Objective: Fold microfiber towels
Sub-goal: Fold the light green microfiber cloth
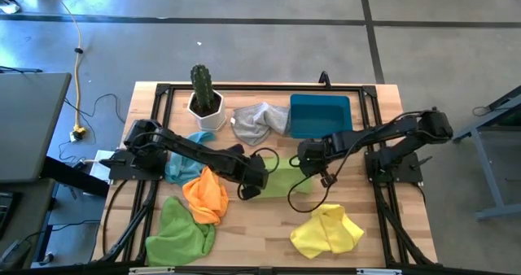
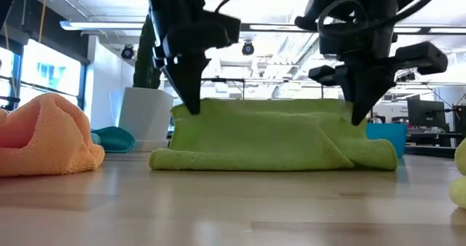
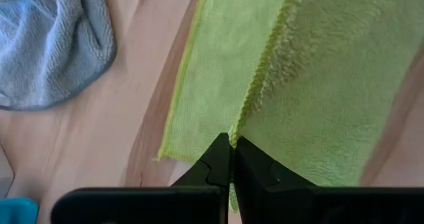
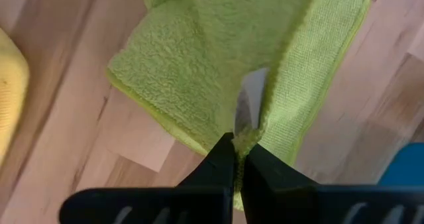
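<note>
A lime green towel (image 1: 281, 181) is at the table's middle, its upper edge (image 2: 269, 106) raised and stretched between my two grippers. Its lower part (image 2: 269, 159) lies doubled on the wood. My left gripper (image 1: 259, 177) is shut on the towel's left end and shows as the left dark fingers (image 2: 193, 104) in the low view. My right gripper (image 1: 309, 168) is shut on the right end, fingers (image 2: 358, 115) pointing down. A white label (image 4: 252, 95) shows on the cloth by the right gripper. My left gripper pinches the towel's raised edge at its left corner (image 3: 233, 134) between its two fingers, coming steeply from above. The cloth hangs below them down to the table. My right gripper pinches the same edge at the right corner (image 4: 246, 139) from above, fingers pointing down. The edge between the two grips runs nearly straight.
Around lie an orange towel (image 1: 205, 195), a second lime green one (image 1: 179, 230), a yellow one (image 1: 326, 230), a light blue one (image 1: 183, 157) and a grey one (image 1: 260, 120). A blue bin (image 1: 319, 115) and a potted cactus (image 1: 203, 100) stand at the far edge.
</note>
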